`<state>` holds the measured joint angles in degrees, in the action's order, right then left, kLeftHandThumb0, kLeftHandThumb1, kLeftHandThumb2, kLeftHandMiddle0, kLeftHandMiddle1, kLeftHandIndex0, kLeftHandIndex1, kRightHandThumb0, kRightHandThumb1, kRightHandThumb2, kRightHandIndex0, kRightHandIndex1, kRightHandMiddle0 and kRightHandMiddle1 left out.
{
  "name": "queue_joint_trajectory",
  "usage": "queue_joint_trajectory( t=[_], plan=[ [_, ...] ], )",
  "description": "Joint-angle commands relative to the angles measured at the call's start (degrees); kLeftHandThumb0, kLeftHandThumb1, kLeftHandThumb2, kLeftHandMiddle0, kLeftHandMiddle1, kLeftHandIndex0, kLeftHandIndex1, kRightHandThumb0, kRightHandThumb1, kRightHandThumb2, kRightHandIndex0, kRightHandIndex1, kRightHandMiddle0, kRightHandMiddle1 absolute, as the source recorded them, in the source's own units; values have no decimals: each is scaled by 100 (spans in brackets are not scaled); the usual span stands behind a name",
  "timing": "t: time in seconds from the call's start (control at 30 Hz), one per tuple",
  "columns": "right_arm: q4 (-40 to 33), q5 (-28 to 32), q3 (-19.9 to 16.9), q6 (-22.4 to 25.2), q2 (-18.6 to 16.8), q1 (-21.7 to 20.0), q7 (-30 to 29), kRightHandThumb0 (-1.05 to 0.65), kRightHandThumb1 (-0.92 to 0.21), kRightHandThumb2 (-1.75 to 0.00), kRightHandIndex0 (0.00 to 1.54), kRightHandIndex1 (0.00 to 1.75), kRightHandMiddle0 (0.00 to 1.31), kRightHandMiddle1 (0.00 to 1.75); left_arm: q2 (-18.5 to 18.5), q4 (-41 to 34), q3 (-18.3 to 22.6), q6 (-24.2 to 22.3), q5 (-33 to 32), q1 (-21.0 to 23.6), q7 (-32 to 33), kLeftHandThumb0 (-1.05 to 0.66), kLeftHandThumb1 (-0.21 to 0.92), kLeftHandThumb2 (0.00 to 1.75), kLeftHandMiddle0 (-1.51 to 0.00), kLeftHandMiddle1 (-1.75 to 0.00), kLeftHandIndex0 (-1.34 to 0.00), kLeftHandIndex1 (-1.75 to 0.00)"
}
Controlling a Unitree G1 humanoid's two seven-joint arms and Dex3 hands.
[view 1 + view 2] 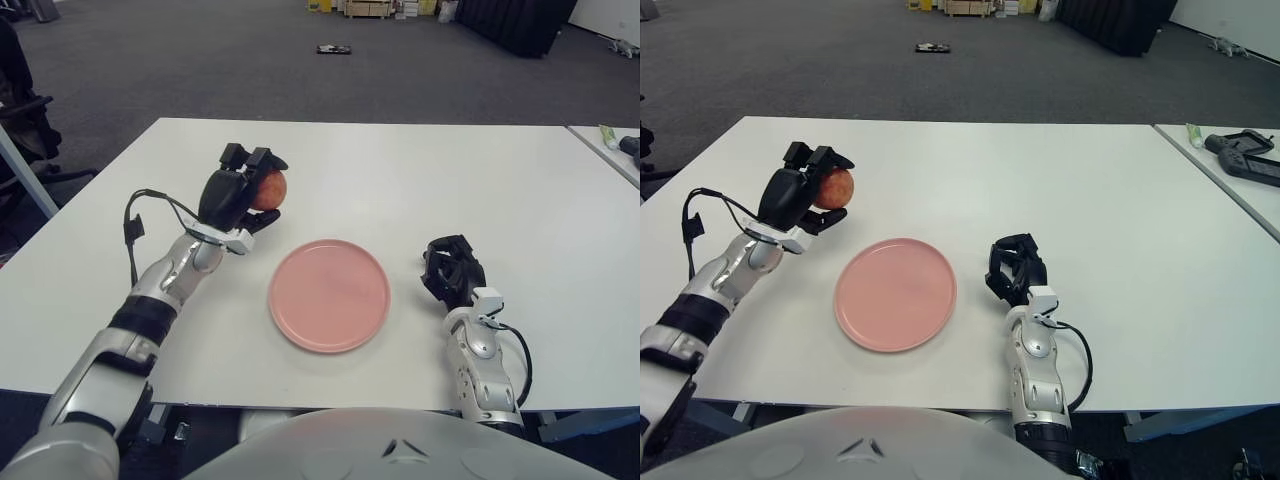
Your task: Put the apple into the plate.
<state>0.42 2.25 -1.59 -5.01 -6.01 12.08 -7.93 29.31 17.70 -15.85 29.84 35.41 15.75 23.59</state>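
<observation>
A red apple [268,189] is held in my left hand [240,192], whose black fingers wrap around it from the left and top. Hand and apple are lifted above the white table [400,170], up and to the left of the pink plate [329,295]. The plate lies flat near the table's front edge and holds nothing. My right hand [452,270] shows to the right of the plate, black fingers curled, holding nothing.
A second table's corner at the far right carries a green-capped tube [608,136] and a dark device [1248,158]. A chair [25,120] stands off the table's left side. Dark carpet with a small object [334,49] lies beyond.
</observation>
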Motion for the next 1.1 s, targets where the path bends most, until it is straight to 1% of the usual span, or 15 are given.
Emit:
queue_joint_trajectory(
  t=[0.0,0.23,0.5,0.63,0.77,0.93,1.07],
  plan=[
    [99,0,-11,135,-55,-52,-24,-39,-65,-90,51,143,35,175,-155,-707,49,-76,-31,-261,-242,-51,22,144,-131,-175,-68,-175],
    [95,-8,-5,132,-47,-48,-15,-38,-66,-89,50,143,35,175,-249,-1448,-50,27,58,-720,-745,-51,22,143,-131,-175,-68,-175],
    [121,-2,-13,74,-59,-50,-20,-38,-66,-88,49,144,35,175,-217,-1752,-252,329,420,-860,-1133,-51,22,143,-129,-175,-68,-175],
    [123,11,-15,49,-55,-44,-3,-38,-67,-88,50,144,35,175,-249,-1735,-391,527,540,-874,-1244,-51,22,143,-128,-175,-68,-175],
    [113,11,-25,99,-41,-43,-3,-38,-66,-88,50,143,35,175,-205,-1580,-594,808,680,-831,-1366,-51,23,143,-128,-175,-68,-175],
    [111,18,-48,129,-59,-47,-35,-38,-66,-89,50,144,35,175,-144,-1286,-810,1171,832,-660,-1549,-50,24,141,-127,-175,-67,-175],
    [101,47,-56,151,-74,-42,-28,-38,-66,-89,51,144,35,175,-164,-1087,-960,1325,1019,-537,-1678,-49,25,139,-126,-175,-66,-175]
  ],
)
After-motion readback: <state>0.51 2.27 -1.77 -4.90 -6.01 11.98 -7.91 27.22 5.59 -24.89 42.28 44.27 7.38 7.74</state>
